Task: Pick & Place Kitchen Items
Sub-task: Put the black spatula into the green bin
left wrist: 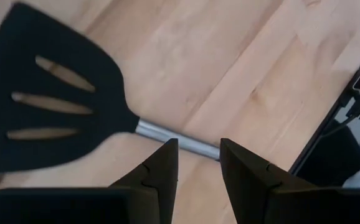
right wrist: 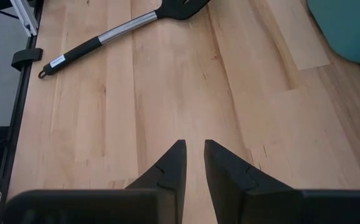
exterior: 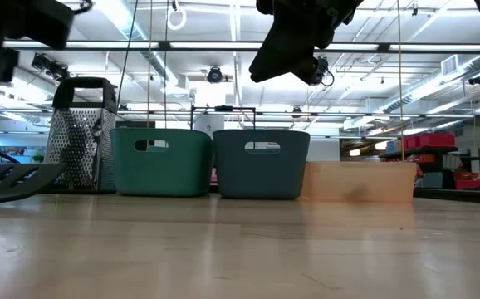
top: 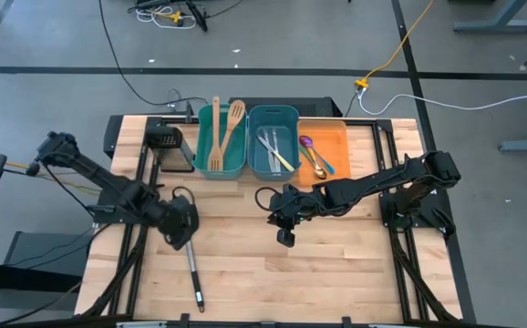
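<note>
Left wrist view: left gripper [left wrist: 197,163] part-open, empty, high above black turner [left wrist: 55,99] shaft; handle runs to table's front edge. Right gripper [top: 285,238] farther.

**Open wood at the front, a wall of bins at the back**

Seen from above, the table [top: 245,264] lies open across its centre and from 4 to 6 o'clock. The black turner [top: 193,271] lies at 7 o'clock, its handle running toward the front edge, and the left gripper [top: 180,228] hangs over its blade end. The right gripper [top: 285,239] hovers near centre with bare boards beneath its narrowly parted fingers. From 11 to 1 o'clock the green bin [top: 220,139], blue bin [top: 273,141] and orange bin [top: 323,150] stand side by side, blocking the back. A grater [exterior: 80,133] stands at 10 o'clock beside the green bin.
</note>
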You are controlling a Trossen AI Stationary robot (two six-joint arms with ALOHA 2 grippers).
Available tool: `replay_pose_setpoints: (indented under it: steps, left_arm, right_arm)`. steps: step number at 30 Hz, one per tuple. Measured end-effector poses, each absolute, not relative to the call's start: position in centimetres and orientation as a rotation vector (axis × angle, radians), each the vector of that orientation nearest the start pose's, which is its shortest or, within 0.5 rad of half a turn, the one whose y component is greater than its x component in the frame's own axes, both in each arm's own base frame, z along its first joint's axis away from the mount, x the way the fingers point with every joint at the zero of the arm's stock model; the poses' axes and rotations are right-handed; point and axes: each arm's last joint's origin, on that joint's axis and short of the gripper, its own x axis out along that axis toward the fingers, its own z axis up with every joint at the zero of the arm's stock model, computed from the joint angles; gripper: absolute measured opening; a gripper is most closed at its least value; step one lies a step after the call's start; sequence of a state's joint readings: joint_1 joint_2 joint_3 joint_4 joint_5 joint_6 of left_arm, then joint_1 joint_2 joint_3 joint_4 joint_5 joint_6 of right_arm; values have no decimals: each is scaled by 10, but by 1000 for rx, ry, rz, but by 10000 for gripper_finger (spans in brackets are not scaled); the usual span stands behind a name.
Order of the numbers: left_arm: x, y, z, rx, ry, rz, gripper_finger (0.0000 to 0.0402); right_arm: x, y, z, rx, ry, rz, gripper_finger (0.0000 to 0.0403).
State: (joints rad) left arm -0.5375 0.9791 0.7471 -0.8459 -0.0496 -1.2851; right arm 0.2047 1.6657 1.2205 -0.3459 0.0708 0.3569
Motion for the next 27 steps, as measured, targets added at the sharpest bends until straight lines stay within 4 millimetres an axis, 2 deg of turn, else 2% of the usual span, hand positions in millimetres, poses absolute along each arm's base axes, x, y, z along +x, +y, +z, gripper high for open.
replay_pose_setpoints:
  steps: [11,16,20,27]
  left_arm:
    - [117,-125,240,-1002,1038,386,124]
    - [106,-140,231,-1076,1053,485,124]
    - [102,-154,218,-1099,1085,578,124]
    - [106,-174,202,-1147,1082,636,124]
  right_arm:
    - [353,71,246,221,796,-11,68]
    - [353,71,246,203,797,-4,68]
    - [353,71,246,194,799,0,68]
    - [353,71,246,179,798,6,68]
